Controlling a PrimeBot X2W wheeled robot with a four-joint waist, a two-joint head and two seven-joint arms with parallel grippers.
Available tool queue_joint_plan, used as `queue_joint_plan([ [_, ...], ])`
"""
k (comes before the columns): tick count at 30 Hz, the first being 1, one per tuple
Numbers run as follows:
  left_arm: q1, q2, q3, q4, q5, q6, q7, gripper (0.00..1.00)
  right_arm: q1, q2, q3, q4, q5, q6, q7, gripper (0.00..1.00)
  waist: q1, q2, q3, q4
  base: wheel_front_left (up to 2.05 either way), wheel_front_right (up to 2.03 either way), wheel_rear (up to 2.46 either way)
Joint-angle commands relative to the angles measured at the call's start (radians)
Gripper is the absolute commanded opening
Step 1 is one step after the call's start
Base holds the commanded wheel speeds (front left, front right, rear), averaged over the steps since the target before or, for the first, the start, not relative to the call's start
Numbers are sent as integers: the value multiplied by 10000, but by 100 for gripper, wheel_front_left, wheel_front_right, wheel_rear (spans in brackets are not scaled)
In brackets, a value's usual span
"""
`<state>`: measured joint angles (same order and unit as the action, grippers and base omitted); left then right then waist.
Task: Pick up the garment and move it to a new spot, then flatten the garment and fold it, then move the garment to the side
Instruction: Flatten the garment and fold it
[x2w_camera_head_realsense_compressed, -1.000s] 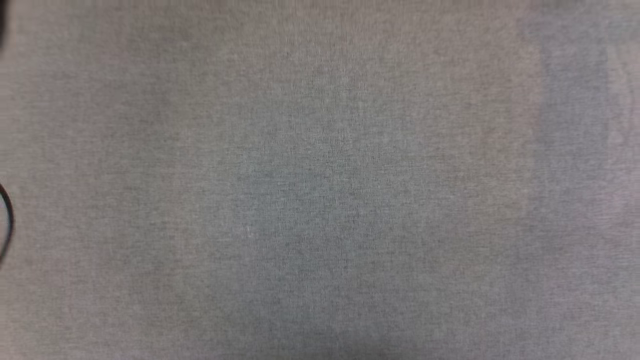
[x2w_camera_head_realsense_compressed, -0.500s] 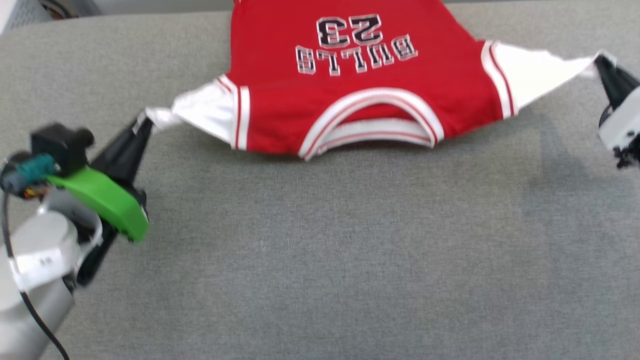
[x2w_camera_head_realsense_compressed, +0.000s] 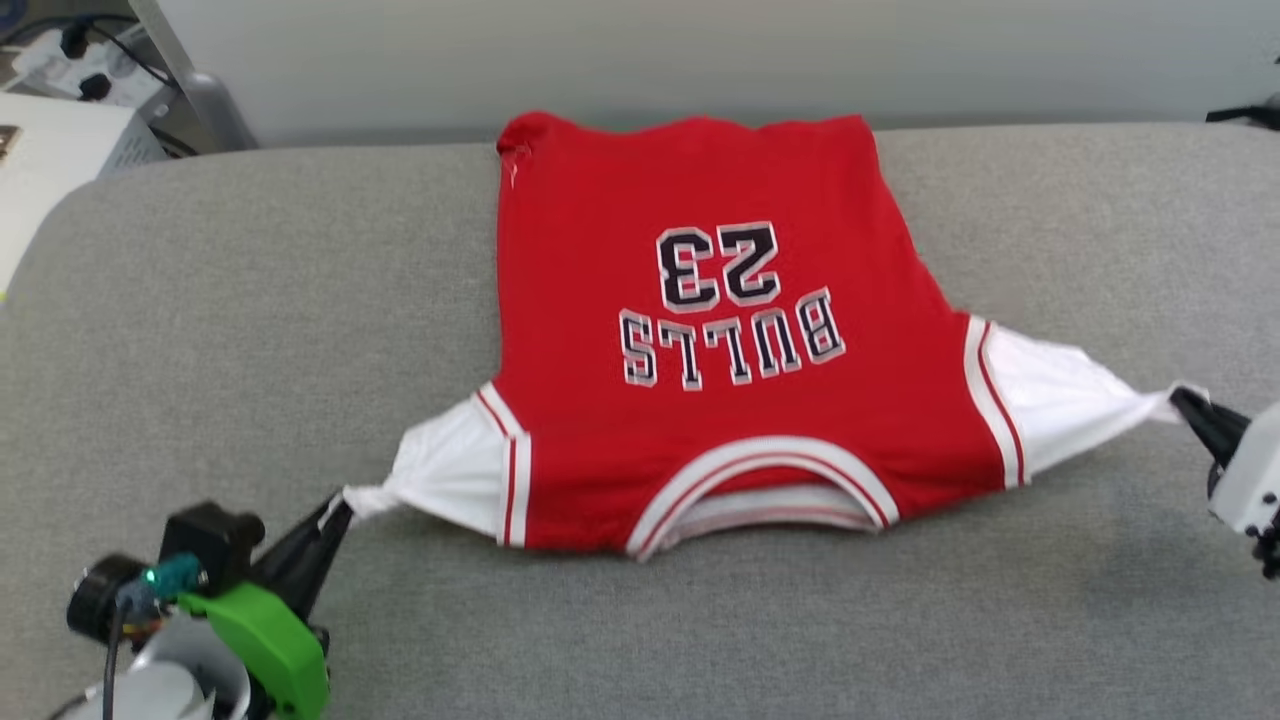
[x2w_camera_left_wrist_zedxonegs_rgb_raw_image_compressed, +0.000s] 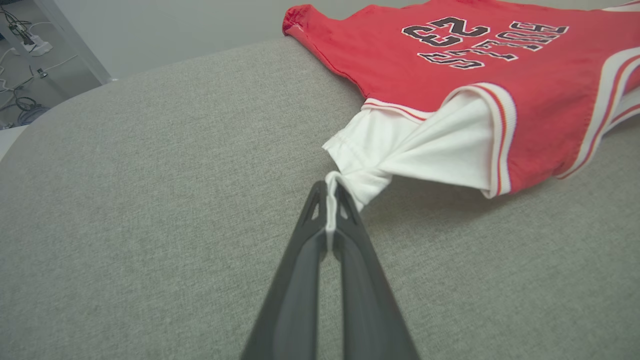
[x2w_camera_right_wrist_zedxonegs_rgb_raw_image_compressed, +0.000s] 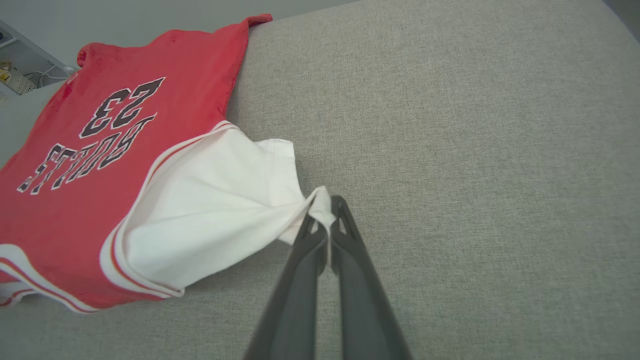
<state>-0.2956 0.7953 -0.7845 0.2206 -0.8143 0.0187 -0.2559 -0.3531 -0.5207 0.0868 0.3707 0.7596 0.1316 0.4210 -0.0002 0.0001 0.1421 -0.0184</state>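
Left gripper (x2w_camera_head_realsense_compressed: 335, 512) and right gripper (x2w_camera_head_realsense_compressed: 1186, 404) pinch the garment (x2w_camera_head_realsense_compressed: 720, 400) by its white sleeve tips, stretched print-up on the grey cushion (x2w_camera_head_realsense_compressed: 250, 300); flattening looks nearly done, while folding and shifting aside remain.

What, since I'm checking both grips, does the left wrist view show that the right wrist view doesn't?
Left wrist view: the left gripper shut on the tip of the left sleeve, with cables off beyond the edge. Right wrist view: the right gripper shut on the right sleeve. Both: the garment, BULLS 23 print facing up, its body lying on the grey fabric.
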Motion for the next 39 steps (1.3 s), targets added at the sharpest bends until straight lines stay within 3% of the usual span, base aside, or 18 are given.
queue_joint_plan([
  [1, 388, 185, 45, -121, -189, 151, -58, 0, 351, -125, -191, -184, 86, -9, 155, 0, 2, -1, -340, 5, 0, 0, 0],
  [13, 2090, 338, 242, -1638, -464, 920, -58, 0, 2745, 139, -1444, -1996, 47, -9, 1834, 0, 2, -1, -680, 17, 0, 0, 0],
  [17, 1859, 181, 248, -1915, -384, 875, -39, 0, 2998, 401, -1671, -2400, -220, -9, 2102, 0, 2, -1, -607, 44, 0, 0, 0],
  [20, 1664, 132, 56, -2139, -173, 596, -16, 0, 2956, 610, -1881, -2645, -339, -9, 2314, 0, 2, -1, -470, 70, 0, 0, 0],
  [21, 1604, 127, 27, -2175, -103, 555, -17, 0, 2935, 654, -1965, -2704, -389, -9, 2361, 37, 2, -1, -412, 91, 0, 0, 0],
  [22, 1539, 125, 2, -2222, -18, 526, -18, 0, 2902, 697, -2046, -2787, -452, -9, 2406, 100, 2, -1, -338, 113, 0, 0, 0],
  [30, 1104, 393, 4, -3520, 587, 451, -24, 0, 1984, 647, -2496, -4367, -845, -9, 3337, 100, 2, -1, 621, 421, 0, 0, 0],
  [35, 719, 694, 138, -4708, 1042, 507, -14, 0, 209, 1140, -2640, -5543, -1129, -9, 4825, 100, 2, -1, 1690, 865, 0, 0, 0],
  [39, 384, 878, 236, -5600, 1371, 510, 32, 0, -1555, 1497, -2607, -5393, -1751, -9, 5976, 100, 2, -1, 2602, 1398, 0, 0, 0],
])
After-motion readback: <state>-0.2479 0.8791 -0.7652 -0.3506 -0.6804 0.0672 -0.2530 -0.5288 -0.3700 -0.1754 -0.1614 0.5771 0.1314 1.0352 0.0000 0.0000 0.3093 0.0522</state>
